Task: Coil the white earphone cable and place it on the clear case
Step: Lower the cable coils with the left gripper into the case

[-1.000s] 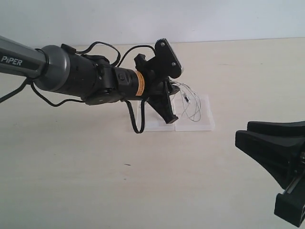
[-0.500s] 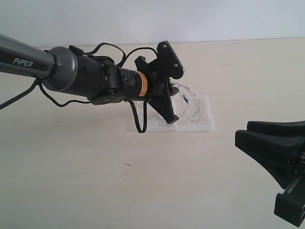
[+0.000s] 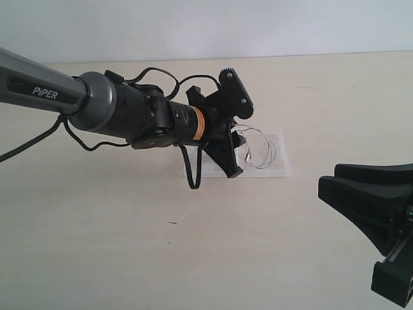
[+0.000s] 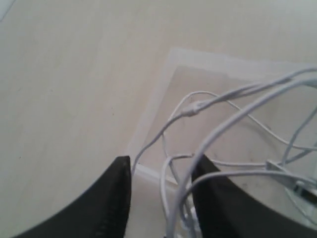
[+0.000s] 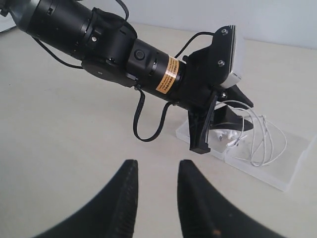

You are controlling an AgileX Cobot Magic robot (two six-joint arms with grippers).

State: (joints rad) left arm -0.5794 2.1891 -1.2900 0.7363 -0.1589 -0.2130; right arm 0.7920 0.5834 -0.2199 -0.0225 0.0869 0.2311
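The white earphone cable [image 3: 258, 152] lies in a loose coil on the right half of the clear case [image 3: 279, 169] on the table. My left gripper [image 3: 236, 156] hangs tilted down over the case's middle, open, fingers apart. In the left wrist view several cable [image 4: 195, 105] strands run between and past the two black fingers [image 4: 111, 198] of the left gripper [image 4: 162, 164], above the case's rim [image 4: 163, 89]. The right wrist view shows earbuds and cable [image 5: 234, 141] on the case [image 5: 277, 173] under the left gripper [image 5: 220, 133]. My right gripper [image 5: 157, 167] is open, well short of the case.
Black arm cables [image 3: 190, 174] loop down beside the left wrist, close to the case's left half. The right gripper [image 3: 329, 178] sits low at the front right of the pale table [image 3: 129, 245]. A white wall runs behind the table's far edge.
The left arm has pushed further right and dipped lower. The cable coil has sunk from hanging above the case to resting on it. The right gripper has stayed still.
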